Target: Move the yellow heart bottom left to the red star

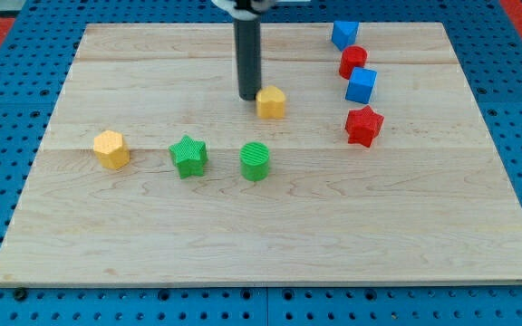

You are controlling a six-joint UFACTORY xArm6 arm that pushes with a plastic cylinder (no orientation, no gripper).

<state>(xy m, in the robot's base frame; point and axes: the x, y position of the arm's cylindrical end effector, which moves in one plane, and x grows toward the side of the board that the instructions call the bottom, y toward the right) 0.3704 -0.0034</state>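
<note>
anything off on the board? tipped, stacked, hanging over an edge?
Nothing stands out. All eight blocks sit flat on the wooden board, none stacked or over an edge. My tip rests just to the view's left of the yellow heart. The red star sits apart at the view's right.

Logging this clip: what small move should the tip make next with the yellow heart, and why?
Probably a short push toward the view's right and slightly down. My tip sits at the left edge of the yellow heart, while the red star lies to the right and lower, with bare board between them.
</note>
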